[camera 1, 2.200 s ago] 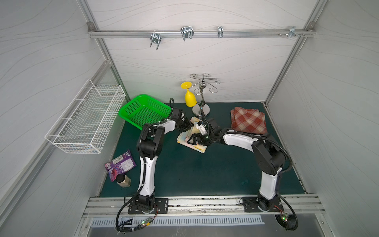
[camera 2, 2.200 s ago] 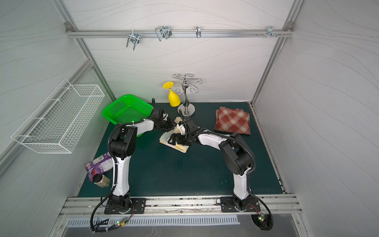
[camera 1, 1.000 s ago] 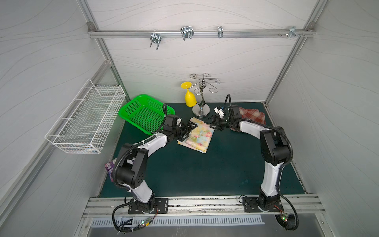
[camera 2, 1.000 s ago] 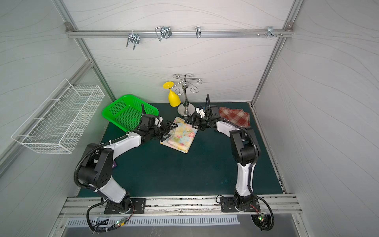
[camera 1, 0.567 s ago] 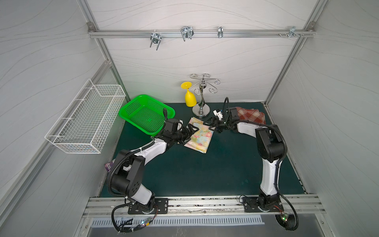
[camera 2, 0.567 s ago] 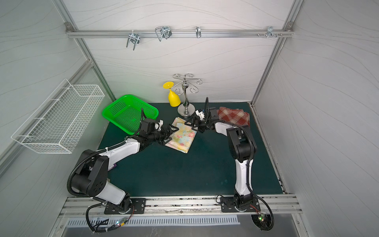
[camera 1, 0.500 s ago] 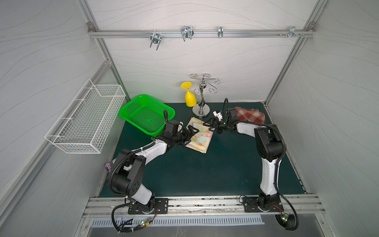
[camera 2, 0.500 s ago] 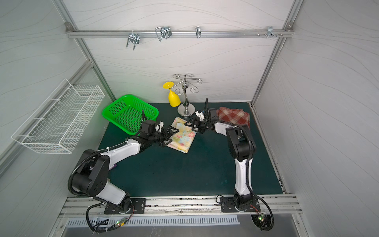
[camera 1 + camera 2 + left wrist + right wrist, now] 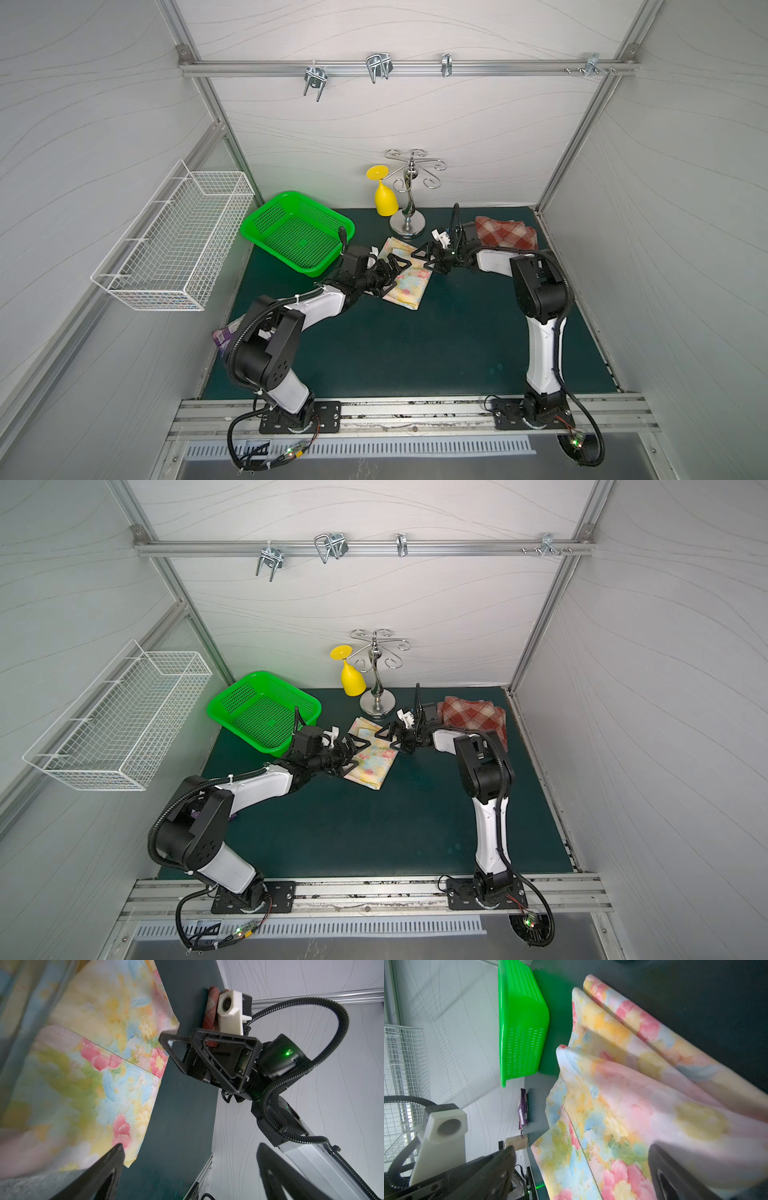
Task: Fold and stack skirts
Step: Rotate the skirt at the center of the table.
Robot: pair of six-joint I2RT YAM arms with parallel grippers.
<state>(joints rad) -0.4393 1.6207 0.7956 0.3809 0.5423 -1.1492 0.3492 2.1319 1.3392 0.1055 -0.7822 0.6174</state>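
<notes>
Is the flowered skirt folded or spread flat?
Folded: the flowered skirt lies as a narrow rectangle, with doubled layers showing in the right wrist view.

Came off the thin pale yellow-blue flowered cloth skirt [image 9: 409,279], left lying flat and folded (under both grippers moments earlier). Pulled the left gripper [image 9: 392,277] back to its left edge, the right gripper [image 9: 424,262] to its right edge; dropped the left elbow [image 9: 266,353] low.

1. We see white panel walls [image 9: 395,124], faintly wave-lined and evenly lit.
2. We note an aluminium rail [image 9: 498,70] bearing metal hooks [image 9: 376,68].
3. We mark the dark green mat [image 9: 415,353] as floor.
4. We find a white wire basket [image 9: 174,237] mounted on a side wall.
</notes>
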